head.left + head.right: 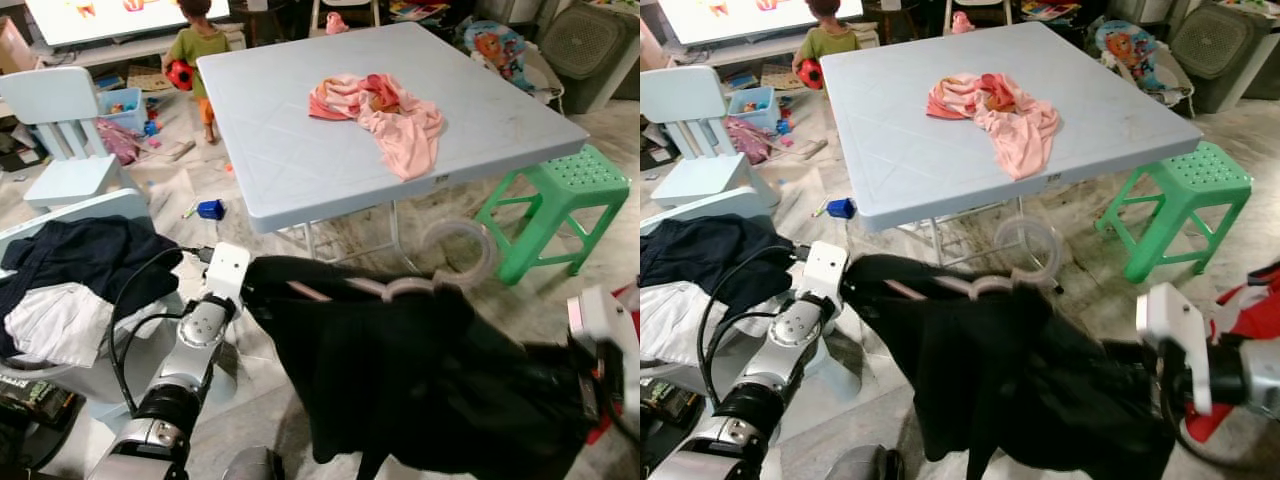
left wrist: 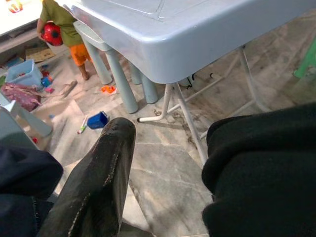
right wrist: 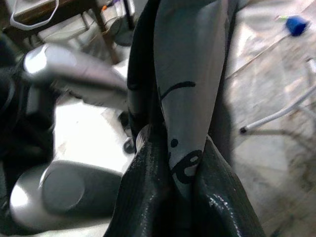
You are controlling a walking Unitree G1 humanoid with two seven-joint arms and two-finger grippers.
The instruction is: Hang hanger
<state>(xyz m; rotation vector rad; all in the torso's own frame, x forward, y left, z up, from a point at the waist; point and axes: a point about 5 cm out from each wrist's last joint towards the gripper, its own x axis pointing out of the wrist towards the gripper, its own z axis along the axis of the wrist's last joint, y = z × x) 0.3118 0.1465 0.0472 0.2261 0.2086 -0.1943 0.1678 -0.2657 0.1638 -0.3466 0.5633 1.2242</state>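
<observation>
- Hanging between both arms, black garment (image 1: 420, 380) on pale hanger (image 1: 395, 290) sat low before light-blue table (image 1: 300, 150).
- Right gripper (image 3: 170, 163) pinched its cloth; left gripper (image 2: 163, 163) fingers spread.
- Pink cloth (image 1: 385, 115) lay on tabletop; green stool (image 1: 555, 205) beside; marble floor (image 2: 163, 173).

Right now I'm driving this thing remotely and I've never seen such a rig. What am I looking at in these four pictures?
It is a walking humanoid with two silver arms, each ending in two black fingers. The two wide pictures come from the head's stereo camera, looking down. The other two look along each wrist's fingers.

Both arms hold up a black garment on a pale hanger. The left gripper is at one end of the garment; one of its fingers shows beside the cloth. The right gripper has its fingers pinched on the fabric.

Ahead stands a light blue table with a pink cloth on it, and a green stool beside it. A child holding a red ball stands beyond.
</observation>
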